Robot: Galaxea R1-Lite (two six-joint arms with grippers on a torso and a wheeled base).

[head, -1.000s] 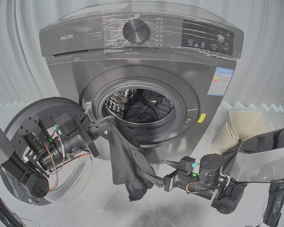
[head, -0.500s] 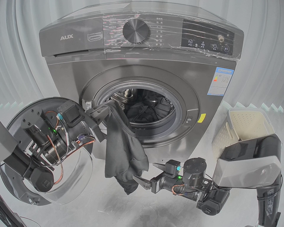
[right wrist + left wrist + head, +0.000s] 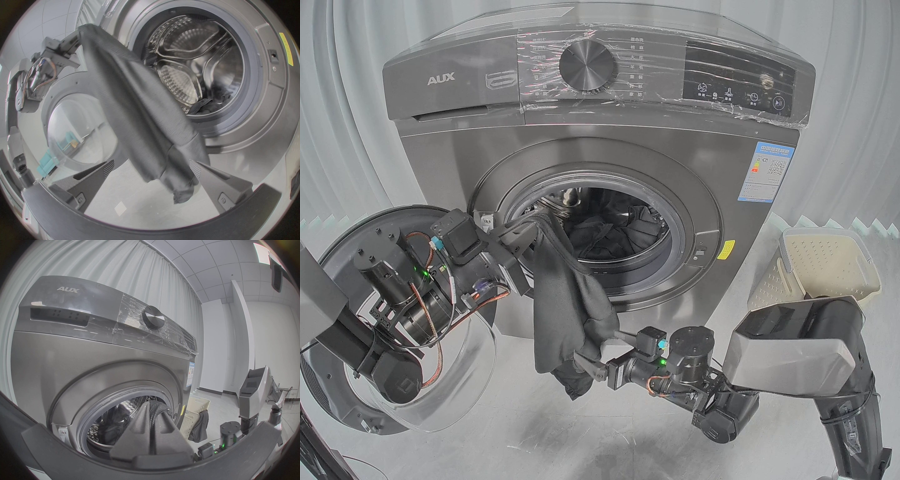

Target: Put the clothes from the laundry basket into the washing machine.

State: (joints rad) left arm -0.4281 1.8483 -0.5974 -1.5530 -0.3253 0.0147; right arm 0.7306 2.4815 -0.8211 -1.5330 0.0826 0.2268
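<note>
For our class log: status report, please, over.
Left gripper shut on dark garment at drum opening. Right gripper open around its hanging end. Door open, garment blocking drum opening's left edge.

Bright, even overhead light from ceiling panel (image 3: 262, 252). Glare on film wrap (image 3: 650, 69) above left gripper (image 3: 532, 226) jaws. Fisheye bend, dark wrist-view corners.

The hanging garment (image 3: 562, 306) blocks the drum opening's (image 3: 677, 237) left edge; the rest stands unobstructed.

One washing machine (image 3: 456, 156), one laundry basket (image 3: 826, 257), one hanging dark garment (image 3: 562, 306), two tools: left tool (image 3: 532, 226), right tool (image 3: 595, 352).
</note>
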